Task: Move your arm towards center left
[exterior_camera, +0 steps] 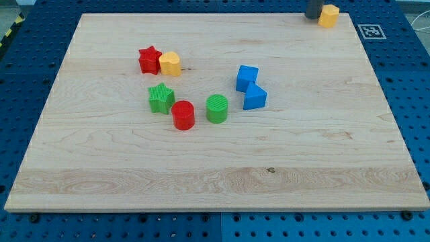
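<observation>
My tip (313,17) shows as a dark rod end at the view's top right, touching or just left of a yellow block (328,15) at the board's top edge. Far to its lower left lies a cluster: a red star (148,59) touching a yellow block (170,63), a green star (160,98), a red cylinder (183,115), a green cylinder (217,108), a blue cube (246,77) and a blue block (254,97) against it. The rod's upper part is cut off by the frame.
The wooden board (215,168) lies on a blue perforated table (20,101). A black-and-white marker tag (370,31) sits just off the board's top right corner.
</observation>
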